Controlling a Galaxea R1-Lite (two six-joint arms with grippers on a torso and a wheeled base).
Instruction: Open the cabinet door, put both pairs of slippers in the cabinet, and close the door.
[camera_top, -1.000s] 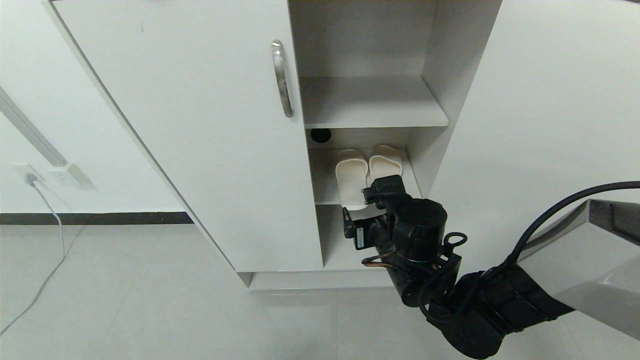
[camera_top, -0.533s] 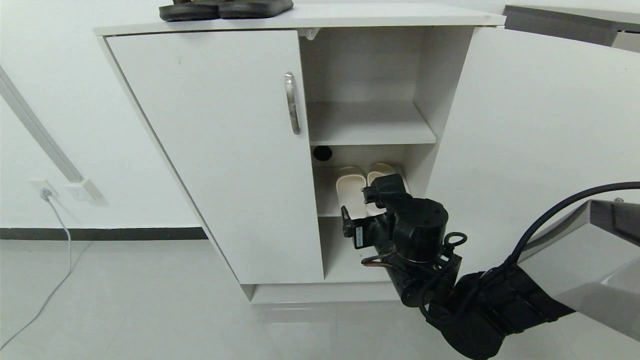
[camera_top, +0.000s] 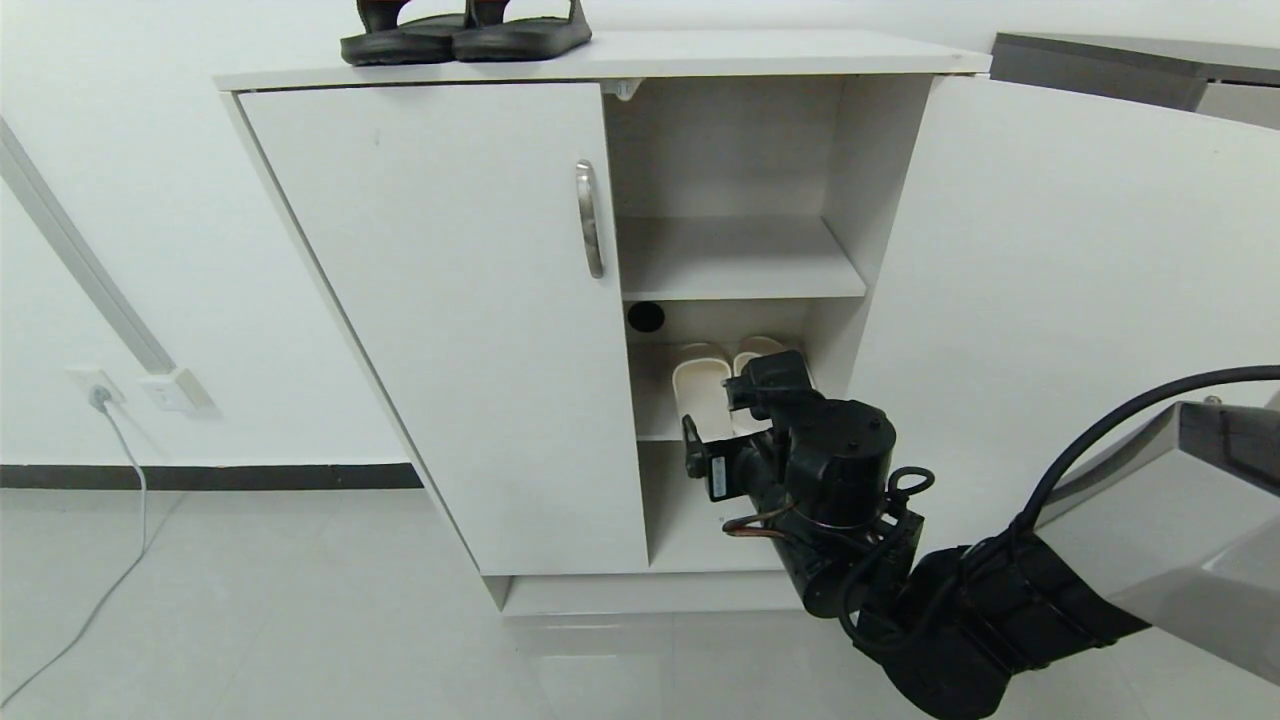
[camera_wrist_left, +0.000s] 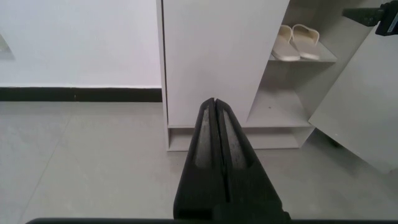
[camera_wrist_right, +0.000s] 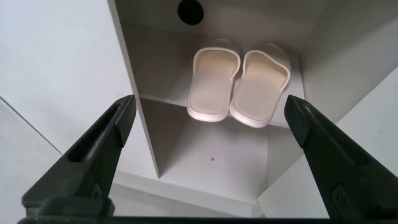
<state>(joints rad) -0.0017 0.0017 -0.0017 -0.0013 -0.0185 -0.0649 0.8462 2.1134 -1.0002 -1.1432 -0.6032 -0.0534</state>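
My right gripper (camera_wrist_right: 210, 104) spread, empty, before cabinet (camera_top: 760, 50) opening — cream slippers (camera_wrist_right: 239, 84) shelved. Next: black slippers (camera_top: 465, 35) atop cabinet — rise clear of door (camera_top: 1050, 300).

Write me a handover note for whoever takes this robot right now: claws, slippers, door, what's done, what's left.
Claws: right claw open, empty, facing the open compartment; left claw shut, empty, back from the cabinet.
Things: white slippers on the middle shelf; black slippers on the cabinet top.
Done: right door open, white slippers in.
Left: shelve the black slippers, shut the right door.
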